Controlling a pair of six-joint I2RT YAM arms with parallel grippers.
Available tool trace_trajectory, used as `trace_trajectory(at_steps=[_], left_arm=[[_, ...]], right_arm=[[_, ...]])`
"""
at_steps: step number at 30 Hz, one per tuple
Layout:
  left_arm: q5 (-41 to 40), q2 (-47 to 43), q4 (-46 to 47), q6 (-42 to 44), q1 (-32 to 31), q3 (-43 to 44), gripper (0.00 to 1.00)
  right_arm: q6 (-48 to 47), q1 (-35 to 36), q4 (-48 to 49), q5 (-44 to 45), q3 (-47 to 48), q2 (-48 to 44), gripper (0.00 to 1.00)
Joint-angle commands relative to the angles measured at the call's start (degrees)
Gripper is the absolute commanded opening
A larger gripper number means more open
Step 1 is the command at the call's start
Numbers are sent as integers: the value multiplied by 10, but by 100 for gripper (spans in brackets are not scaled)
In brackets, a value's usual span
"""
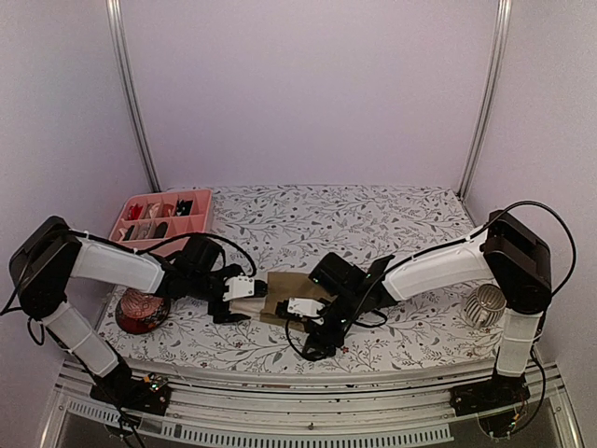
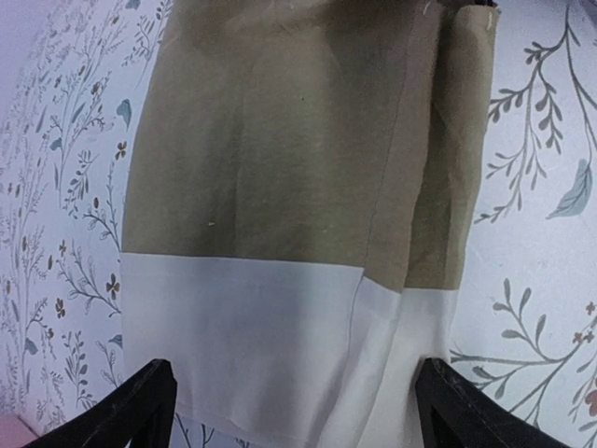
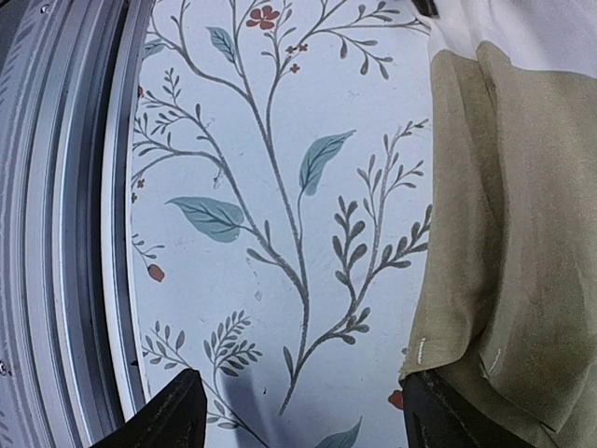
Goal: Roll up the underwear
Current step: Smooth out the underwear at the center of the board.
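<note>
The tan-beige underwear (image 1: 287, 291) lies flat and folded lengthwise on the table between my two grippers. In the left wrist view the underwear (image 2: 280, 159) fills the frame, with its pale band (image 2: 252, 336) nearest my left gripper (image 2: 298, 420). That gripper is open, a finger on each side of the band. My left gripper (image 1: 250, 301) sits at the cloth's left end. My right gripper (image 1: 303, 327) is open at the cloth's near edge. In the right wrist view it (image 3: 303, 420) spans bare table, its right finger touching the tan cloth (image 3: 522, 233). The black underwear is out of view.
A pink compartment tray (image 1: 159, 219) stands at the back left. A red bowl (image 1: 140, 311) sits under the left arm. A ribbed metal cup (image 1: 485, 306) stands near the right arm's base. The table's front rail (image 3: 65, 233) runs close to my right gripper.
</note>
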Motion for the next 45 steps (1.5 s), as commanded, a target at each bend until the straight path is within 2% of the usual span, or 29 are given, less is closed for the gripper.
trace_trajectory(at_steps=[1,10,17,20,24,28,32,38,45], left_arm=[[-9,-5,-39,29,14,-14,92],[35,-32,-103,58,39,-1,94],[80,-77,-128,63,48,12,94],[84,-80,-121,64,52,13,93],[79,-55,-110,56,56,25,84],[79,-24,-116,57,58,45,66],[82,-5,-123,63,59,52,64],[98,-3,-148,79,60,56,63],[92,17,-151,77,60,64,46]], right_arm=[[-15,4,-33,-10,-20,3,72],[-14,4,-67,5,2,-9,62],[7,4,-66,66,34,-51,61],[18,4,-68,94,76,-46,60],[30,4,-66,145,119,-19,58],[37,4,-82,175,177,35,54],[37,4,-107,184,223,86,49],[35,4,-112,170,226,110,46],[33,4,-121,154,228,124,43]])
